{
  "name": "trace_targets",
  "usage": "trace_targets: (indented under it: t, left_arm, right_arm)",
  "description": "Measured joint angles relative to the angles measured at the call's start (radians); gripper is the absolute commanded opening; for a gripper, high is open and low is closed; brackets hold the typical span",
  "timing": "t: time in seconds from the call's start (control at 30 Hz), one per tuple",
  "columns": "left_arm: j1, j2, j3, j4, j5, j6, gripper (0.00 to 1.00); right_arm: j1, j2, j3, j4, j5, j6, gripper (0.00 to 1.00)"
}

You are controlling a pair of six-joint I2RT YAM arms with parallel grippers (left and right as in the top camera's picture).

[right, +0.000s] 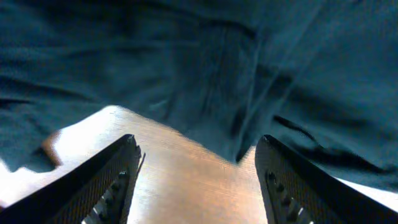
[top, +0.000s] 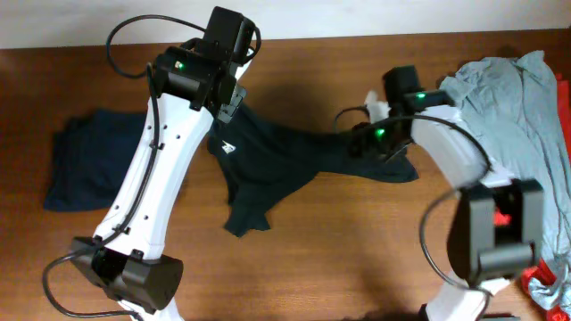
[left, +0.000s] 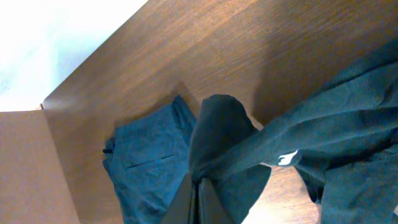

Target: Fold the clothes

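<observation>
Black T-shirt (top: 268, 160) hangs bunched from the left claw (left: 200, 198), clamped tight on a fold. Meanwhile the right claw (right: 196, 144) sits spread wide, shirt draped just past its fingertips.

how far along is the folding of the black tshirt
Done: nothing on the black T-shirt shows a fold; only the navy garment at the left looks folded. In hand: the left tool is shut on a bunch of the shirt; the right tool stands open, with cloth just beyond its fingers. Left: spread the shirt flat and make all the folds.
</observation>
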Motion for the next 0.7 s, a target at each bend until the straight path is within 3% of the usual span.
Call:
trace_targets:
  t: [0.13, 0.23, 0.47, 0.7]
  left_arm:
    - [0.000, 0.000, 0.000, 0.000, 0.002, 0.000, 0.00]
    - [0.000, 0.000, 0.000, 0.000, 0.005, 0.000, 0.00]
    - [0.000, 0.000, 0.000, 0.000, 0.006, 0.000, 0.00]
    - [0.000, 0.000, 0.000, 0.000, 0.007, 0.000, 0.00]
  right_arm:
    - [0.004, 0.074, -0.013, 0.003, 0.001, 0.018, 0.54]
    - [0.006, 0.081, -0.013, 0.015, 0.000, 0.031, 0.32]
    - [0.012, 0.081, -0.013, 0.074, -0.002, 0.034, 0.10]
    - [-0.017, -0.014, -0.010, 0.034, 0.019, 0.034, 0.04]
